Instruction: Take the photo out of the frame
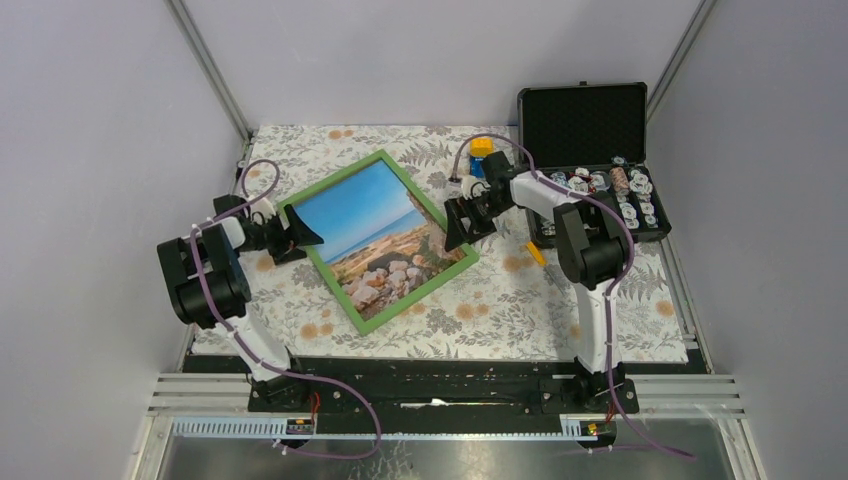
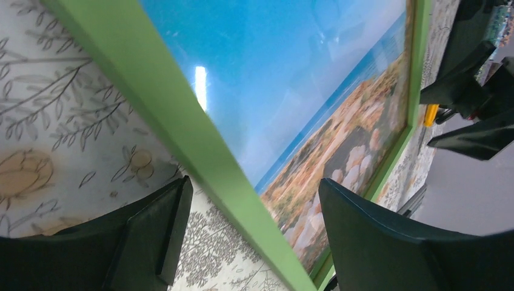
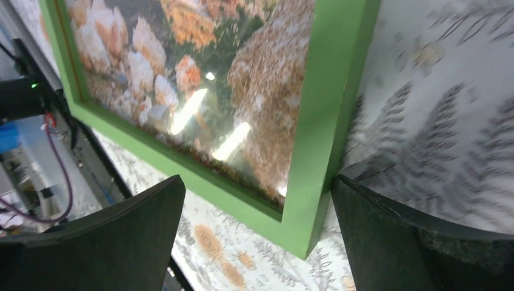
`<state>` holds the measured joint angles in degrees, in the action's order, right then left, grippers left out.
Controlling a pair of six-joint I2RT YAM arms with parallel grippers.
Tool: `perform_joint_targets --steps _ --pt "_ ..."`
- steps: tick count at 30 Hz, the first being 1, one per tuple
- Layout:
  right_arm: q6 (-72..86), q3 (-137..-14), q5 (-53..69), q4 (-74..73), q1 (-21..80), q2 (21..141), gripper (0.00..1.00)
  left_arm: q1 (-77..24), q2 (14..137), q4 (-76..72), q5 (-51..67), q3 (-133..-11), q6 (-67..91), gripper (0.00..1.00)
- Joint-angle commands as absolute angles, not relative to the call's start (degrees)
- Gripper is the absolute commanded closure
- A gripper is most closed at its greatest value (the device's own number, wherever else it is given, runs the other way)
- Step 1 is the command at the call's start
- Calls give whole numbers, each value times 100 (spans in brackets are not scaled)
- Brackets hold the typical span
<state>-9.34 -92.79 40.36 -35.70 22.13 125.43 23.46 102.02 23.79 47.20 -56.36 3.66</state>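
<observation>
The green frame (image 1: 352, 180) lies face up and turned on the floral cloth, with the seaside photo (image 1: 375, 225) inside it. My left gripper (image 1: 300, 235) is open at the frame's left edge; in the left wrist view the green border (image 2: 200, 151) runs between its open fingers (image 2: 388, 242). My right gripper (image 1: 458, 228) is open at the frame's right corner; in the right wrist view that corner (image 3: 315, 182) sits between its fingers (image 3: 121, 236), and the photo's rocks (image 3: 182, 73) show under glare.
An open black case (image 1: 590, 150) with small parts stands at the back right. A yellow and blue object (image 1: 481, 150) lies behind the right gripper and a small yellow piece (image 1: 537, 252) beside the right arm. The floral cloth (image 1: 500, 310) covers the table.
</observation>
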Motion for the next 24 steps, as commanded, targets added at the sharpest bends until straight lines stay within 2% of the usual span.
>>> perform_joint_targets --steps 1,16,24 --pt "-768 -8386 4112 -3816 2344 12409 0 2131 10581 2061 4644 -5847 413 16" --pt "-1164 -7080 4093 -3753 3031 11517 0 1027 11441 1916 4136 -6841 507 17" --pt "-1165 -7458 3944 -4006 3032 11311 0 1043 10824 2361 3512 -6707 102 19"
